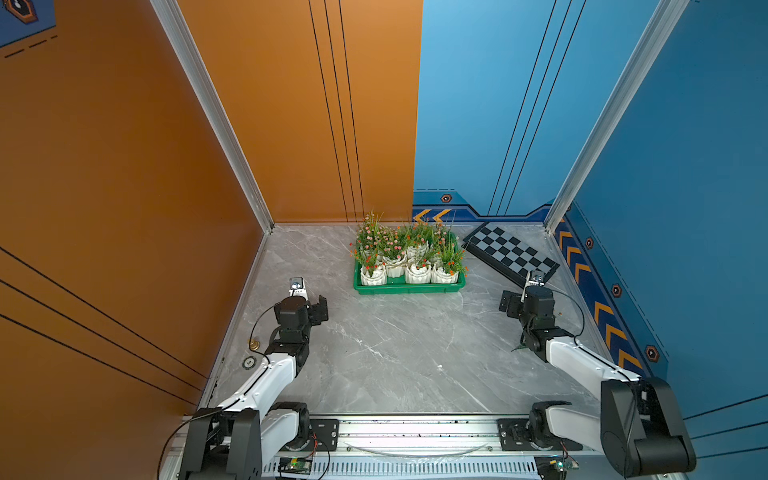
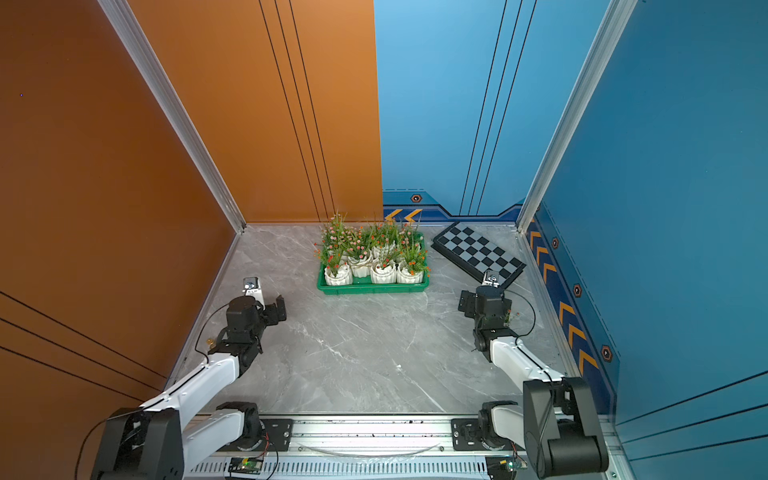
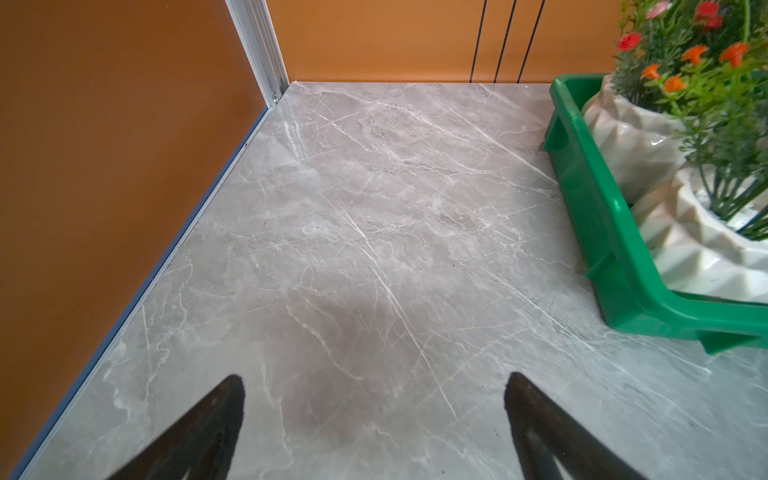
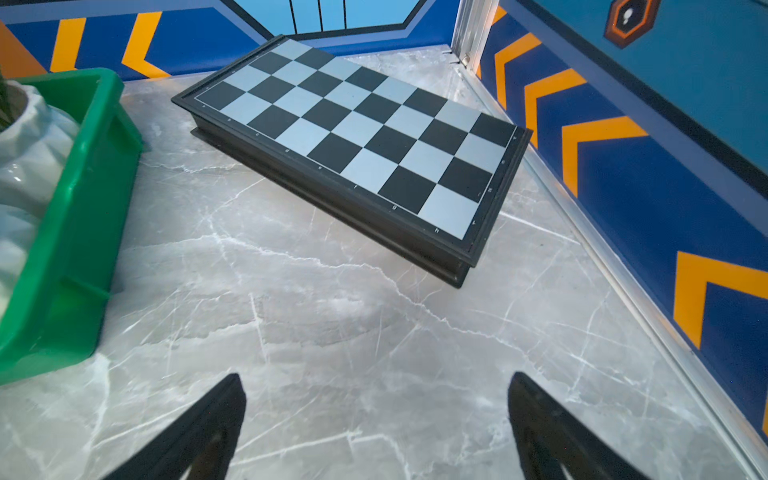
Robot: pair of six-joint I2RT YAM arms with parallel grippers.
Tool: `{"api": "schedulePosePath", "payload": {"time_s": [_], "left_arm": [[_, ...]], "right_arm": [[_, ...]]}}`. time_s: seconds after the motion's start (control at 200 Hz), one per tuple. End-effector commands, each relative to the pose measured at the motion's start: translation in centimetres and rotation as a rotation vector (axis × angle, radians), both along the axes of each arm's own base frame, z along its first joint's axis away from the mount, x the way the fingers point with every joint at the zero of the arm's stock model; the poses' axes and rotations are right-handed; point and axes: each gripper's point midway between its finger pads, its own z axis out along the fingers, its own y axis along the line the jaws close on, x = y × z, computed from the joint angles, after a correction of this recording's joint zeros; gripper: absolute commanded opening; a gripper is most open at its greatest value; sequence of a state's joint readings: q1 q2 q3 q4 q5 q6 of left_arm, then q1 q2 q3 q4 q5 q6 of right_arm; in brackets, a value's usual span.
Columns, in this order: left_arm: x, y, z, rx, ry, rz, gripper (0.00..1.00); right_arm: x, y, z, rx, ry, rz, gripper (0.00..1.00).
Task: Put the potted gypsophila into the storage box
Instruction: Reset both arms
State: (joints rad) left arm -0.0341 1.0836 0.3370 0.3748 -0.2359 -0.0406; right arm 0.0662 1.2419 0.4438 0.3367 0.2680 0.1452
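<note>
We are finding the pots all standing upright inside the tray, packed close together. Four are lining the near row; the sprigs are hiding the count behind them. The tray is sitting on the table toward the back wall, with no pot showing on the bare surface in either top view.

The board is lying flat to the tray's right, apart from it, its near corner close to the right wrist.

We are seeing the left arm rising from the front rail, folded at the elbow and reaching forward along the left wall. The left gripper is hanging over bare table, near the tray's near left corner but apart from it. Its jaws are standing wide with nothing between them.

The right arm is mirroring that pose along the right wall. The right gripper is hanging over bare table to the right of the tray and just short of the board, touching neither. Its jaws are likewise spread wide and holding nothing.
</note>
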Motion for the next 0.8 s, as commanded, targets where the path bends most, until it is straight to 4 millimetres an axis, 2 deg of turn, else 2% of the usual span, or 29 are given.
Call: {"api": "schedulePosePath", "payload": {"time_s": [0.0, 0.24, 0.33, 0.465, 0.576, 0.616, 0.796], "left_arm": [[0.7, 0.0, 1.3, 0.042, -0.086, -0.012, 0.98], [2.0, -0.6, 0.0, 0.004, -0.102, -0.054, 0.98], [3.1, -0.5, 0.1, 0.010, -0.118, -0.054, 0.98], [5.1, -1.0, -0.3, -0.007, -0.111, -0.078, 0.98], [6.1, -1.5, -2.1, -0.004, -0.089, -0.097, 0.98], [6.3, -1.7, -2.8, -0.002, -0.077, -0.105, 0.98], [6.2, -1.4, -2.8, -0.011, -0.095, -0.098, 0.98]], "right_arm": [[1.5, -1.1, 2.7, -0.060, -0.148, -0.042, 1.00], [2.2, -0.7, 1.1, -0.035, -0.165, -0.007, 1.00], [2.6, -0.5, 1.0, -0.032, -0.172, 0.005, 1.00], [3.4, -0.3, -0.3, -0.031, -0.168, 0.019, 1.00], [3.5, -0.1, -1.2, -0.031, -0.159, 0.033, 1.00], [3.5, -0.1, -1.2, -0.030, -0.184, 0.036, 1.00], [3.4, -0.1, -1.3, -0.038, -0.185, 0.038, 1.00]]}}
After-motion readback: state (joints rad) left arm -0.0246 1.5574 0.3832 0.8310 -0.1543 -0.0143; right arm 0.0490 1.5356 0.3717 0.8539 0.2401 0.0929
